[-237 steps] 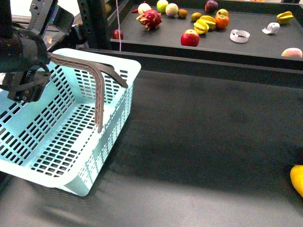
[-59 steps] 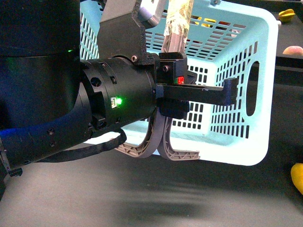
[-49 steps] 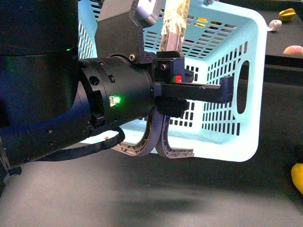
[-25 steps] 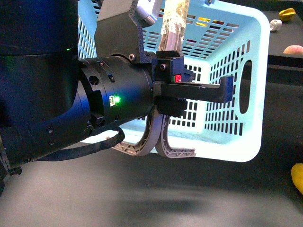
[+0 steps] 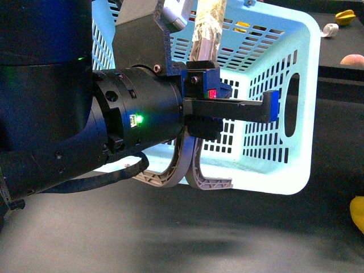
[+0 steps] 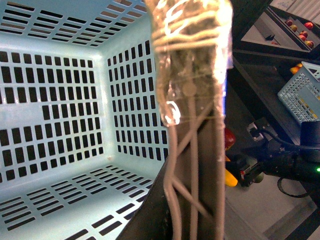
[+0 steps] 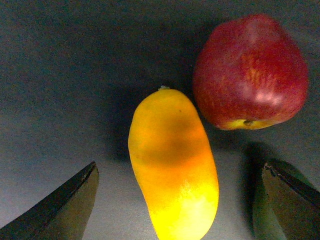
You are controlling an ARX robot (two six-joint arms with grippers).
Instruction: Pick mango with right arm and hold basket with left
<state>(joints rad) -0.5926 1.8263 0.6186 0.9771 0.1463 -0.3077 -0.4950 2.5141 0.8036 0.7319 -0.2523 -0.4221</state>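
Two right fingers (image 7: 65, 205): spread, mango (image 7: 172, 165) between them, its long axis crossing their closing line.
Left fingers (image 5: 239, 108): apparently pinching basket (image 5: 284, 177) handle.

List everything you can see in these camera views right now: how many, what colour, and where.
baskets: two, one pale turquoise, tilted, hanging by its handles above the table, another at the far right
handles: two, grey-brown, one taped, in the left end effector
mango: one, yellow, on the table at front right
apple: one, red, right beside the mango
star fruit: one, yellow, back shelf
table: one, dark
left arm: one, black, green light
left end effector: black and blue, shut on handles
right end effector: open, straddling the mango
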